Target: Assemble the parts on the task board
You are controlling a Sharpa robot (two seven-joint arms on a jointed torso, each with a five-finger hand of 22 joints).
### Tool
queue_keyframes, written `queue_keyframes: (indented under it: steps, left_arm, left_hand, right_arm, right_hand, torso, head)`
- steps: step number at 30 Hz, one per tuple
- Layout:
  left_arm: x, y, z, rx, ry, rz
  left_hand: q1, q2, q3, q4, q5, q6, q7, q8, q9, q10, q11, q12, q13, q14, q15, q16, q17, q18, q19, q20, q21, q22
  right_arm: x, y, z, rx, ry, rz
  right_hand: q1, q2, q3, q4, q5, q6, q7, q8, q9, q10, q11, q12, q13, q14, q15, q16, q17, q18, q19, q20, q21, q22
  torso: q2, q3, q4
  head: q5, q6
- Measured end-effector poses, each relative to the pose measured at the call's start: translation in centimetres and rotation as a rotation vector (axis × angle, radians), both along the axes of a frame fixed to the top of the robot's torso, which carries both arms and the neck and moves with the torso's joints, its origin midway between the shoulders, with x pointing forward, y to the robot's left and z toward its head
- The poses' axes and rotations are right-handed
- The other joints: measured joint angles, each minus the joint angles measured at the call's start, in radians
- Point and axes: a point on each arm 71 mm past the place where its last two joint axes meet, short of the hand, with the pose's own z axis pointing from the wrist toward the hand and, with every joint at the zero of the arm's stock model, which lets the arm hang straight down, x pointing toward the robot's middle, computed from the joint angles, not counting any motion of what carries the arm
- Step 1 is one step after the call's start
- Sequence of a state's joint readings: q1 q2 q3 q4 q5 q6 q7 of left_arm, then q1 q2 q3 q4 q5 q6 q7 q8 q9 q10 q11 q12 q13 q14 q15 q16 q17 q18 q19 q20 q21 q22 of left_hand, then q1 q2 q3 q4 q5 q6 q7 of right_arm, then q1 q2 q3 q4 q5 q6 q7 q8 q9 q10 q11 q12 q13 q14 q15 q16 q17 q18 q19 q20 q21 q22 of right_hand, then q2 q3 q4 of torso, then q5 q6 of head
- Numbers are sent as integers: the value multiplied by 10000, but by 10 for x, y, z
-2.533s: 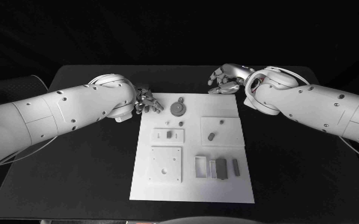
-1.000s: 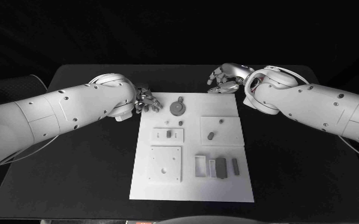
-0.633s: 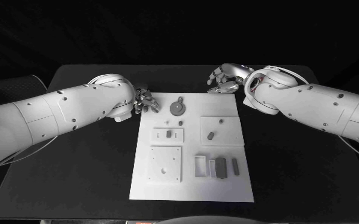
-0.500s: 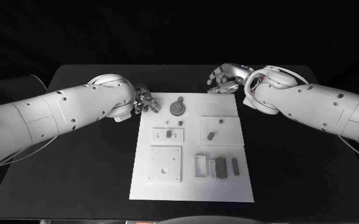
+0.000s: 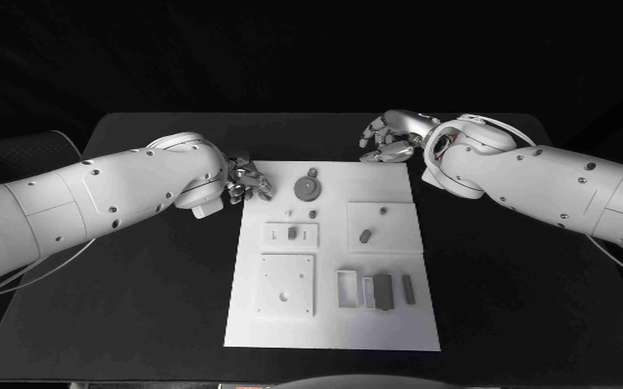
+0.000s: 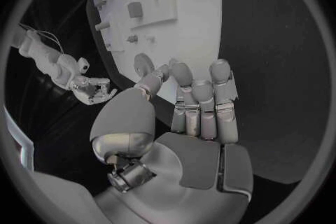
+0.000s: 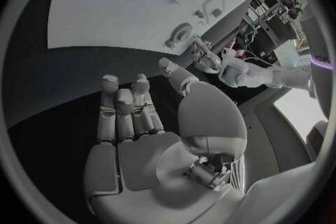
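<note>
The white task board (image 5: 332,328) lies in the middle of the black table. On its far part lies a round grey disc (image 5: 309,189) with a small tab. Further grey parts: a small peg (image 5: 366,236) on a raised square, a tiny piece (image 5: 294,231) in a plate, and two blocks (image 5: 382,290) near the front. My left hand (image 5: 247,179) hovers at the board's far left corner, fingers curled, holding nothing. In the left wrist view, the fingers (image 6: 201,102) point at the disc (image 6: 143,61). My right hand (image 5: 390,142) hangs beyond the far right corner, open and empty (image 7: 136,117).
A square plate with several holes (image 5: 285,285) sits at the board's near left. Bare black table (image 5: 143,299) lies on both sides of the board. The left wrist view also shows my right hand (image 6: 94,89), and the right wrist view my left hand (image 7: 203,59).
My left arm has swung slightly toward the near side, and its hand has slid a little left along the board's far corner. The right arm and the parts have stayed put.
</note>
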State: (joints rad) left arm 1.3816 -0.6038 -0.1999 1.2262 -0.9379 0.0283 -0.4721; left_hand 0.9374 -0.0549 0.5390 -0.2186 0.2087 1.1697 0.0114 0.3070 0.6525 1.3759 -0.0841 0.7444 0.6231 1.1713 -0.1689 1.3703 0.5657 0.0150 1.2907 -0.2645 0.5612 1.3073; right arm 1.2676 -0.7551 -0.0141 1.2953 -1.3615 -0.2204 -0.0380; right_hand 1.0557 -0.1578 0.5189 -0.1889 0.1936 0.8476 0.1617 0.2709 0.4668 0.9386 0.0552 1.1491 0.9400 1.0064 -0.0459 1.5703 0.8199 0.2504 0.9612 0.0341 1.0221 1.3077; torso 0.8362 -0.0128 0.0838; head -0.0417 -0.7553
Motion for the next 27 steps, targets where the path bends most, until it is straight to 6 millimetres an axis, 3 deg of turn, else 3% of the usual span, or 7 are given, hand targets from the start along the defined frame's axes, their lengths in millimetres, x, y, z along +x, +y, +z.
queue_keyframes:
  steps: [10,21,27]
  left_arm:
    - [-23,1,-7,-1011,1234,263]
    - [-52,2,-19,-1112,1993,91]
    - [-59,0,-20,-937,1941,-53]
  left_hand:
    - [-26,27,-13,-13,169,96,-95,2,0,91,-91,230,85,-20,-29,201,121,0,56,13,247,3]
    - [-54,55,-54,-54,-47,157,-119,2,-1,159,-159,378,128,13,-61,356,213,-1,126,15,456,7]
    - [-54,55,-54,-55,-87,171,-111,3,-1,165,-164,417,140,17,-61,356,225,-1,146,34,479,6]
  right_arm:
    - [0,-1,0,-9,4,-23]
    - [0,-3,0,-24,19,-51]
    - [0,-3,0,-33,33,-57]
  right_hand:
    - [0,0,0,0,0,29,30,0,0,1,-1,0,0,15,-14,0,0,1,19,-17,0,0]
    - [0,0,0,0,0,28,29,0,1,1,-1,0,-9,14,-12,0,0,-1,18,-17,0,0]
    - [0,0,0,0,0,28,28,0,-9,1,-1,0,-8,12,-10,0,0,1,17,-16,0,0]
  torso:
    - [-4,3,7]
    - [-4,-12,15]
    - [-3,-11,16]
  head:
    - [-52,100]
    - [-148,197]
    - [-101,183]
